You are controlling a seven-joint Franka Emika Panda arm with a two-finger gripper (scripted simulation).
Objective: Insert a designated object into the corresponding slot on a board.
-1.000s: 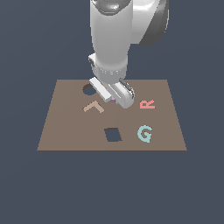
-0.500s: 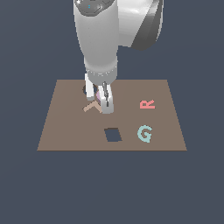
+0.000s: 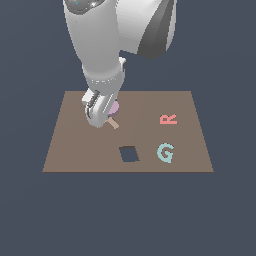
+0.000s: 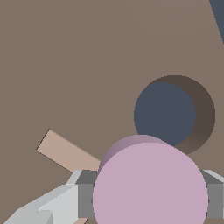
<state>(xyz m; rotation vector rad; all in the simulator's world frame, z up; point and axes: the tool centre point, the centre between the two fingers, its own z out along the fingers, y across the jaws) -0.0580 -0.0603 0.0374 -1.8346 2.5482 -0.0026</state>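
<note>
1. Disc (image 4: 150, 183): lilac-pink, clamped between my fingers (image 4: 85, 194).
2. Round slot (image 4: 168, 114): in the board (image 4: 65, 65), at one o'clock from the disc, just beside, uncovered.
3. Tan piece (image 4: 65, 153): at nine o'clock.

We are seeing the board (image 4: 65, 65) rendering as a flat, matt brown with no grain or sheen. The disc (image 4: 151, 186), held between the gripper (image 4: 148, 201) fingers (image 4: 85, 199), is looking smooth and matt, like lilac-pink plastic. The fingers are showing dull grey, unpolished faces. Beside the disc, the tan L-shaped piece (image 4: 65, 153) is appearing equally flat and unglossy. Above the board, the arm's casing (image 3: 125, 30) is gleaming like glossy white plastic.
</note>
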